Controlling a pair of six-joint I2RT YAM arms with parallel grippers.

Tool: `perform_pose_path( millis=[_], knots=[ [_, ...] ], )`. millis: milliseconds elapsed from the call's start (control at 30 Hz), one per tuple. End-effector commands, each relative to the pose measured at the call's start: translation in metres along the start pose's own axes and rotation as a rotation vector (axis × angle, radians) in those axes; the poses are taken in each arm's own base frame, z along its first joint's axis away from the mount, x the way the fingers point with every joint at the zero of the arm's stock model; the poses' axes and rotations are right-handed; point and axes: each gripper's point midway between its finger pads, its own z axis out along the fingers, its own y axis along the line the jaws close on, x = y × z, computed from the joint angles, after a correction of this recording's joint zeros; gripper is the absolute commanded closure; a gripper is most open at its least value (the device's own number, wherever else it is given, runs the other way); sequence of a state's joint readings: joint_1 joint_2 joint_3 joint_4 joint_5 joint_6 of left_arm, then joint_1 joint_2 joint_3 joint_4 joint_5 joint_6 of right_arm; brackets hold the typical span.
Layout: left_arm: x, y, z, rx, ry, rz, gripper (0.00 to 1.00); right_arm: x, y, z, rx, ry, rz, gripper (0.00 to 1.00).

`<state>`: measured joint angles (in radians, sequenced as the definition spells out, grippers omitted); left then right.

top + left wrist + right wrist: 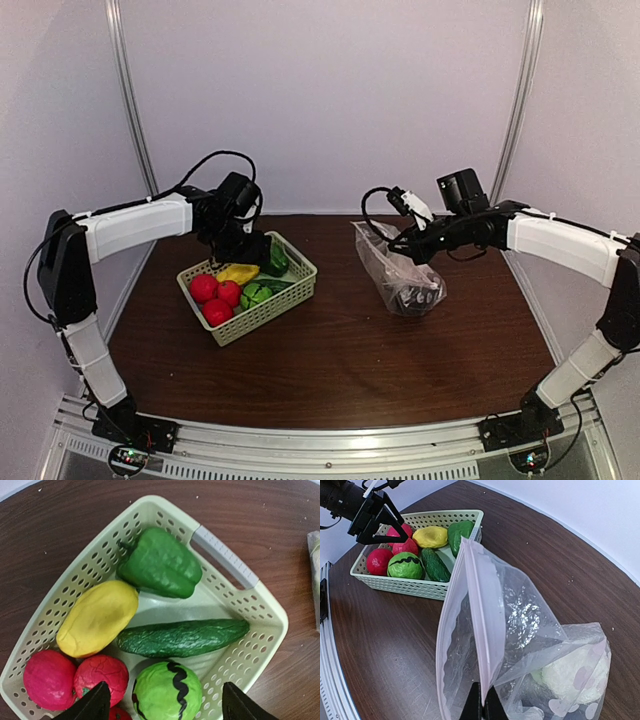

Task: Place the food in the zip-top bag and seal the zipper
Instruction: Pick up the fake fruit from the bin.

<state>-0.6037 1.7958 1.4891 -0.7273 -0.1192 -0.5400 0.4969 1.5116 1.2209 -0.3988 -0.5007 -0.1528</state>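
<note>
The food lies in a pale green basket: a green pepper, a yellow piece, a dark green cucumber, a light green striped ball and red fruits. My left gripper hangs open just above the striped ball, one finger on each side of it. My right gripper is shut on the mouth edge of the zip-top bag, at the zipper, and holds the mouth up and gaping. White cauliflower and dark pieces lie inside the bag.
The basket stands left of centre on the brown table, and the bag to its right with bare wood between them. White walls close in the back and sides. A metal rail runs along the near edge.
</note>
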Motion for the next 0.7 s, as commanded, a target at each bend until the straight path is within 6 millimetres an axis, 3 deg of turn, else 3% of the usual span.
perform_pose_path(
  millis=[0,233,400,667],
  knots=[
    [0.033,0.017,0.008,-0.069,0.127,0.047,0.21,-0.005,0.004,-0.01,-0.006,-0.053,-0.032,1.0],
    [0.056,-0.001,0.033,0.03,0.226,0.018,0.22,-0.002,0.007,-0.009,-0.023,-0.047,-0.032,1.0],
    [0.071,0.003,0.043,0.014,0.262,-0.002,0.22,-0.002,0.007,-0.01,-0.022,-0.05,-0.033,1.0],
    [0.095,-0.001,0.056,0.054,0.344,0.0,0.27,-0.029,0.007,-0.025,-0.004,-0.074,-0.03,1.0]
  ],
)
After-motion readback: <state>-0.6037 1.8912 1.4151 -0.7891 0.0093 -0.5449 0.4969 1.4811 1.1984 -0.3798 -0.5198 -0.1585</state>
